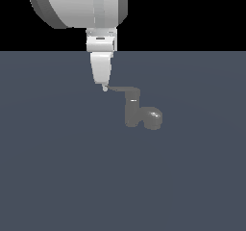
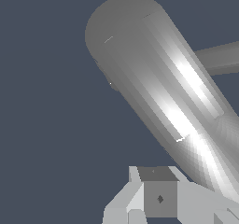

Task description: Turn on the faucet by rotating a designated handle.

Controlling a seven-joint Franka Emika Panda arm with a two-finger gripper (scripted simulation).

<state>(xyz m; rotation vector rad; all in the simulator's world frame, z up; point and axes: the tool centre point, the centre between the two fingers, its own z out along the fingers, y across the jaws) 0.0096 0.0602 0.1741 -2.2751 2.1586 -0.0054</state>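
The white arm (image 1: 79, 6) fills the top of the exterior view, reaching straight down over a plain blue-grey floor (image 1: 57, 177). Below it, near the middle of that view, stands the faucet (image 1: 133, 110), a dull grey metal post with a stubby spout (image 1: 153, 118) curling off toward the exterior view's right. It looks rigid and fixed to the ground, so I expect no give from the body, only from the pivot on top.

From the faucet's top the handle (image 1: 121, 89) runs out toward the exterior view's left, thin, flat and tapering. The gripper (image 1: 104, 87) is right at its tip, touching it or just beside it; I can't tell which. Whether the pincer is spread or closed I can't tell either: the exterior view shows it as one narrow wedge, and the wrist view shows only part of a finger (image 2: 158, 197) under a big shiny grey cylinder (image 2: 158, 87).

That sheen suggests smooth, slippery metal. My judgement: work the far tip, where leverage is best, and push sideways against the flat edge. A pinch there could skid off the taper.
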